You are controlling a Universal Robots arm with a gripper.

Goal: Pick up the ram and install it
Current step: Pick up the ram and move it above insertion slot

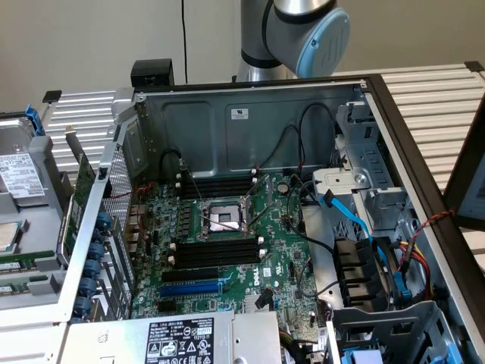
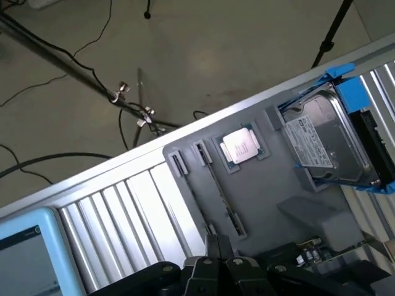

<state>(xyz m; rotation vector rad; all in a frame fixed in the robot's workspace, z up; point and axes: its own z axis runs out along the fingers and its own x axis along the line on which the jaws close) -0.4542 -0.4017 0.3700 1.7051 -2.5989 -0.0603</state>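
— Where is the ram?
— Your ram (image 2: 217, 185) stands on edge in the grey tray (image 2: 271, 185), just beside the processor (image 2: 241, 147), and one end points at the desk (image 2: 142, 197) edge.
— And the tool?
— Your tool (image 2: 217, 245) is closed, tips together, near the ram's other end. I can't tell whether it touches. Bare ribbed desk lies open on one side, and the processor sits on the other, with the hard drive (image 2: 321, 139) beyond it.
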